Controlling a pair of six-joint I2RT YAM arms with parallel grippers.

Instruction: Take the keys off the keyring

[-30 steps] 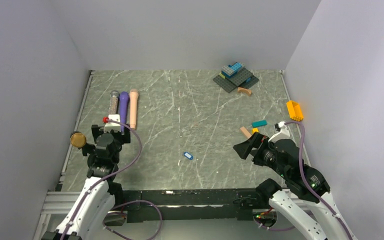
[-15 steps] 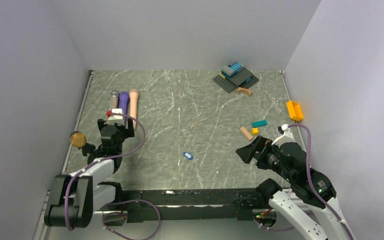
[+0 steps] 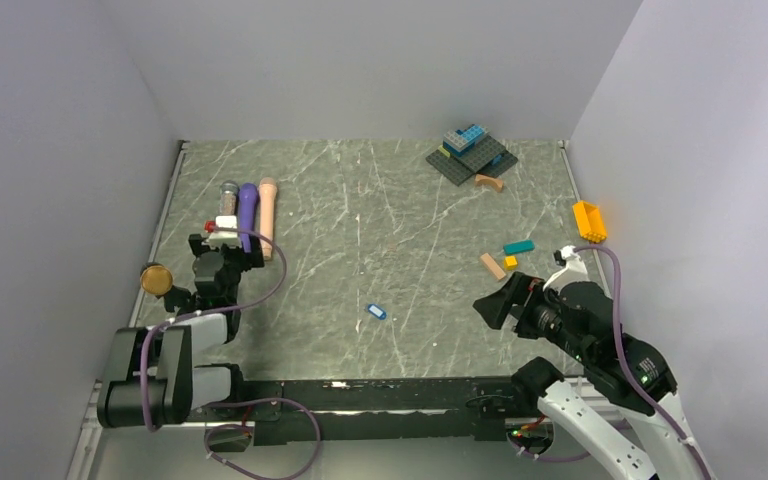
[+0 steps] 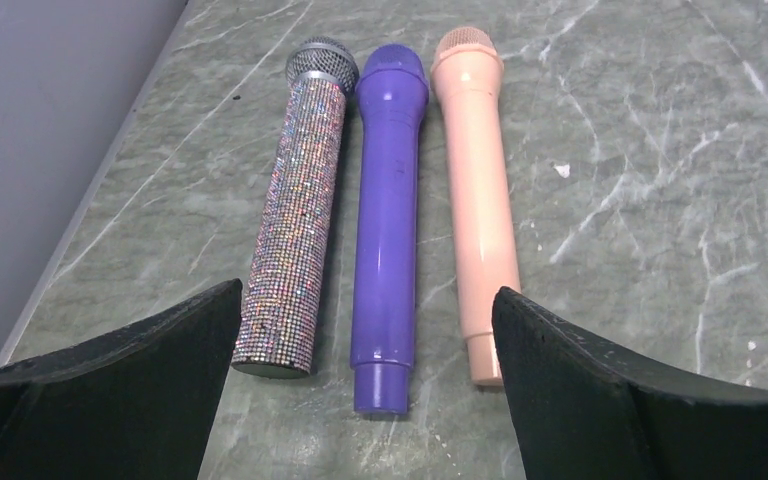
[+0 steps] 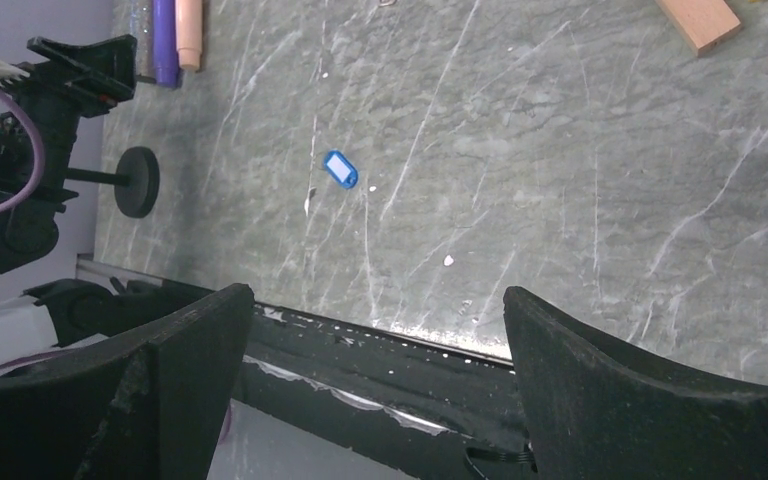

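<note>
Locating keys point(image 3: 376, 312) on surface point(image 3: 360, 220): left of right fingers point(image 5: 610, 390), long axis diagonal. We judge right fingers nearer than left fingers point(image 4: 130, 390). Both pairs released, empty.

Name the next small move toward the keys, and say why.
Probably swing the right gripper left and down toward the keys: its jaws are open and empty, and the blue piece lies untouched in its wrist view, while the left gripper faces the microphones.
</note>
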